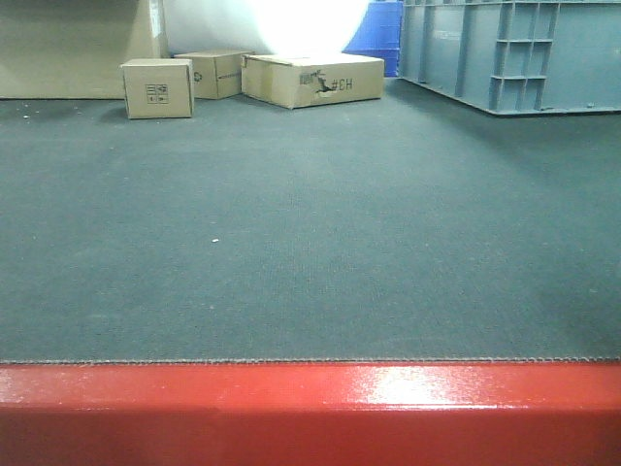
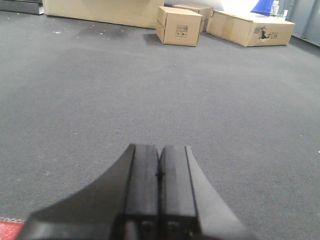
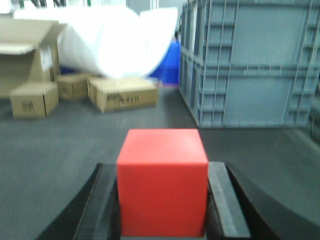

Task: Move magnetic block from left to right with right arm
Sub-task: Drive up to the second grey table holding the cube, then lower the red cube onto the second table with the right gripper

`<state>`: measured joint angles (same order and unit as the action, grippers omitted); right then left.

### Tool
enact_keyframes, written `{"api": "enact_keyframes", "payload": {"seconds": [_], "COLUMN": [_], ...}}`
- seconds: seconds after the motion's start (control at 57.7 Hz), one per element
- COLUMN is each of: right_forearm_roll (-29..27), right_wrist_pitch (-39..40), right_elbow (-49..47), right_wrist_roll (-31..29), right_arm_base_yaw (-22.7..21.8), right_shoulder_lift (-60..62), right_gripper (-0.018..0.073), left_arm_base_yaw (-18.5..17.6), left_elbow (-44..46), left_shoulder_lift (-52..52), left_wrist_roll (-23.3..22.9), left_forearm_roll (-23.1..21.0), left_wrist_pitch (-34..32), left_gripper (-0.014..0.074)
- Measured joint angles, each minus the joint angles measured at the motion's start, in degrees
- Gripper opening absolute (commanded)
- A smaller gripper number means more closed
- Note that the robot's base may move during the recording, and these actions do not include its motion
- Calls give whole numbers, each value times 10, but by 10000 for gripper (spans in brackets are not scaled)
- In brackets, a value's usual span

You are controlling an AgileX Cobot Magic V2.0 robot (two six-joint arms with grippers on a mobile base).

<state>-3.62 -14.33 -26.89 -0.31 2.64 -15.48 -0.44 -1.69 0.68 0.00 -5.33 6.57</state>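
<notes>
Fingers of the right gripper (image 3: 162, 200) clamped the magnetic block (image 3: 162, 182) between them.
Each dark finger (image 3: 227, 200) pressed a side face of the red cube, which sat upright above the grey carpet (image 3: 60, 150). On the left gripper (image 2: 160, 175), the fingers (image 2: 142, 175) were shut together, holding nothing, with cardboard boxes (image 2: 179, 26) well beyond.

Right claw (image 3: 162, 200) cut off, blurred

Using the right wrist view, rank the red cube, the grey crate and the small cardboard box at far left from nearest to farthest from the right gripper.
1. magnetic block, held between the jaws.
2. grey crate, ahead right.
3. small cardboard box, far left; close to the crate in depth.
</notes>
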Motion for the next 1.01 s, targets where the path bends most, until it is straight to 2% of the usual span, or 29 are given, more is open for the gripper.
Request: {"api": "enact_keyframes", "payload": {"seconds": [0.225, 0.329, 0.451, 0.537, 0.797, 0.936, 1.005], "right_forearm_roll": [0, 7, 36, 62, 81, 75, 54], "right_wrist_pitch": [-100, -123, -153, -181, -254, -309, -344], "right_elbow": [-89, -114, -142, -166, -284, -364, -415], "right_wrist_roll": [0, 3, 16, 49, 236, 260, 266], "right_arm_base_yaw": [0, 20, 77, 127, 245, 295, 316], "right_shoulder_lift": [-161, -243, -337, -400, -581, -673, -725], "right_gripper": [283, 283, 286, 286, 286, 286, 286], "left_arm_base_yaw": [0, 0, 0, 0, 0, 0, 0], "left_elbow": [0, 0, 0, 0, 0, 0, 0], "left_shoulder_lift": [0, 0, 0, 0, 0, 0, 0], "left_wrist_roll": [0, 0, 0, 0, 0, 0, 0], "left_forearm_roll": [0, 0, 0, 0, 0, 0, 0], "left_wrist_pitch": [0, 0, 0, 0, 0, 0, 0], "left_gripper": [-126, -126, -126, -126, -126, -126, -126]}}
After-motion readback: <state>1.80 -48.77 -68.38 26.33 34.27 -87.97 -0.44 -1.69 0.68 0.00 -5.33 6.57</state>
